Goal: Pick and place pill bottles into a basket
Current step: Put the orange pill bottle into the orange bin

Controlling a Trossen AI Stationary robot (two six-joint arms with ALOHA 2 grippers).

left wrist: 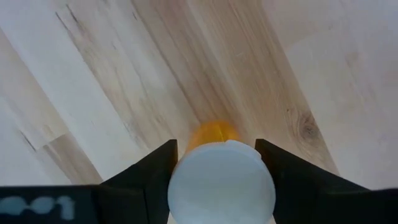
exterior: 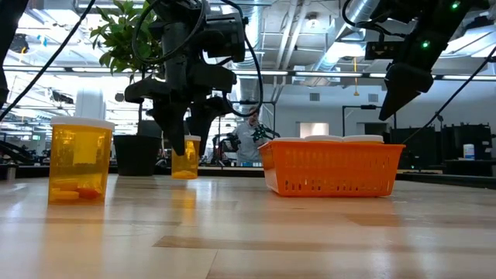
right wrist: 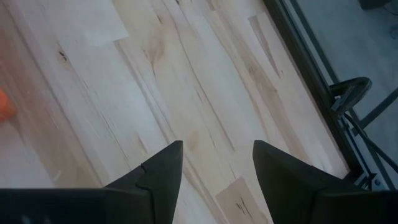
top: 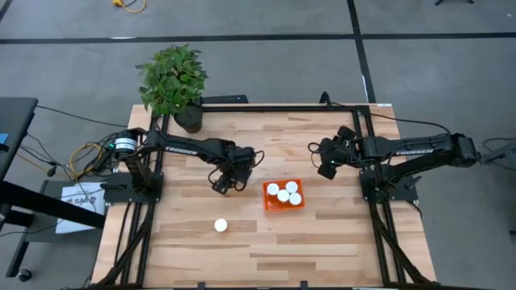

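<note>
My left gripper [top: 222, 184] hangs over the table's middle, left of the orange basket [top: 268, 201], shut on a pill bottle [exterior: 186, 159] with a white cap and orange body. The basket [exterior: 333, 167] holds several white-capped bottles [top: 284, 193]. Another bottle [top: 220, 225] stands upright on its base near the front, alone; it also shows in the low view [exterior: 80, 159]. My right gripper [top: 325, 167] is open and empty above the table, to the right of the basket. My left gripper holds the bottle between its two fingers [left wrist: 155, 177], which stand on either side of the white cap [left wrist: 221, 183]. The fingers point down from above. The bottle is upright; whether its base [exterior: 186, 175] rests on the table or is just clear, I cannot tell.
A green plant in a black pot [top: 187, 119] stands at the table's far left corner. Bare wood lies in front of the basket and under my right gripper [right wrist: 217, 168]. Black frame rails [top: 367, 145] run along the left and right sides.
</note>
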